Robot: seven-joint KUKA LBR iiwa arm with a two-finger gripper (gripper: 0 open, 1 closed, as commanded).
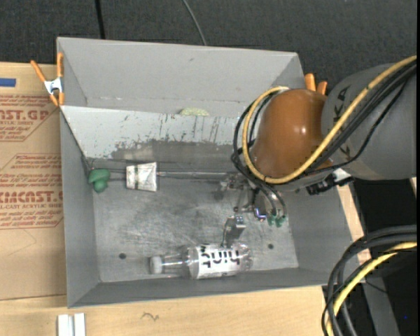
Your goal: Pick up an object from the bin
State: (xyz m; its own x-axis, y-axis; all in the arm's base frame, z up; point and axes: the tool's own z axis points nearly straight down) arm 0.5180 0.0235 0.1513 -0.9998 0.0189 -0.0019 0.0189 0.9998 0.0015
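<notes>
Grey metal formed the bin (175, 75), the largest thing we saw, its sloped walls running down to a scuffed floor. The arm (378, 124) came in over the right rim, draped with yellow and black cables, and its rounded orange cover (287, 135) hung above the right part of the floor. Below that cover the hand (234, 231) pointed down toward the front of the bin. We could not tell whether it was wide or narrow, and we saw nothing held in it.

Next in size was a clear bottle (210, 261), lying on its side along the front wall, with a white label printed in black and its narrow end toward the left. The hand stood just above the right half of that label; whether it touched the bottle we could not say.

Well apart from it, at the foot of the back wall on the left, lay a small white packet (141, 176). Just left of the packet sat a green knob (98, 179), the smallest thing. A thin rod (189, 176) ran rightward from the packet along the same wall.
</notes>
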